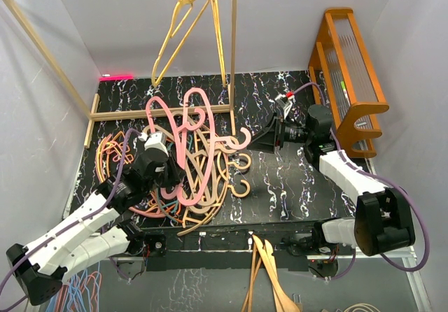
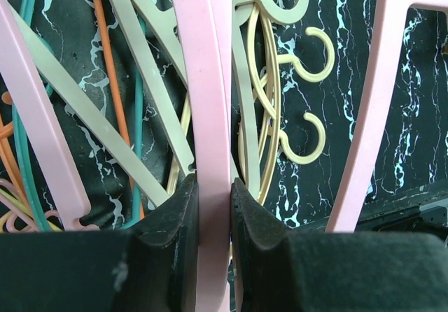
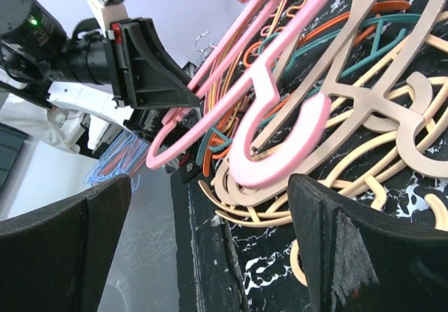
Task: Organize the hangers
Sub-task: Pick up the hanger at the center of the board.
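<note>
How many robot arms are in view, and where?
2. The left arm reaches from the lower left, left end effector shut on a pink hanger. The right arm is at the right, right end effector open. None seems hidden.

1. Black, white-veined tabletop (image 1: 280, 186), seen from above my arms.
2. A tangled heap of hangers (image 1: 210, 186) in pink, tan, orange and teal sprawls over its left half.
3. A wooden rack's foot rail (image 1: 126, 114) rests at the heap's far edge.
4. A red strip (image 1: 115, 78) lies at the far left corner.
</note>
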{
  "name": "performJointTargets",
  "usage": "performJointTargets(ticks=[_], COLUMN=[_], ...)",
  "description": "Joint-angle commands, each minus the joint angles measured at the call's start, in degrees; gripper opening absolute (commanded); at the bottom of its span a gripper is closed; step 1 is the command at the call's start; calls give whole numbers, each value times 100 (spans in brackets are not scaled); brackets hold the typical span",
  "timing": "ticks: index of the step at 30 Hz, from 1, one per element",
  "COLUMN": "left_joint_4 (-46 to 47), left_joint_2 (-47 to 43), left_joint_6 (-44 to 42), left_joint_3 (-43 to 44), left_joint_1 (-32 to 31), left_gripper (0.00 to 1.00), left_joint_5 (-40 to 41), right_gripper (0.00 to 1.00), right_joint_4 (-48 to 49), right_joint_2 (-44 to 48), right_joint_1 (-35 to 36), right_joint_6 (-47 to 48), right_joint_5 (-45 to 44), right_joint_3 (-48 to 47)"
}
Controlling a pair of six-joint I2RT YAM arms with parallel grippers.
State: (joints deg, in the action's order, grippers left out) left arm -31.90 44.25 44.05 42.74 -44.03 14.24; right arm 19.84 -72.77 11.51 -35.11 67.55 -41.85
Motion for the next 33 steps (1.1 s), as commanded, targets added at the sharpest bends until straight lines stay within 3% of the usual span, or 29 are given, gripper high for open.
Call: performJointTargets(ticks=[1,10,11,15,18,19,28,33], left_joint_4=[378,482,487,553,579,580,942,1540], left_joint_2=[48,44,48,40,73,89,118,101], left_joint_6=[-71,-100,-94,-64,-70,-70,-68,-22], left_joint_3=[-73,-135,-122,-145,-135,-137,-248,-358], left_joint_1=[14,13,9,9,9,9,9,9], left_gripper=[0,0,0,0,0,0,0,0], left_joint_5=[-15,-16,-7,51,67,63,-220,-754], right_gripper=[98,98,94,61,16,9,8,8], right_joint_4=[877,230,223,71,-101,-188,-855,-546], right_joint_2=[-203,-942,-1008,-1195,-1213,-1207,-1063,-1120], right_joint_1=[-7,240,266,311,312,314,411,455], right_joint_6=[-691,109,105,87,219,299,1505,1551], right_joint_5=[-167,-953,-932,-791,-798,-827,-1614,-1856], right_joint_3=[-304,-830,-891,-1097,-1133,-1141,-1029,-888])
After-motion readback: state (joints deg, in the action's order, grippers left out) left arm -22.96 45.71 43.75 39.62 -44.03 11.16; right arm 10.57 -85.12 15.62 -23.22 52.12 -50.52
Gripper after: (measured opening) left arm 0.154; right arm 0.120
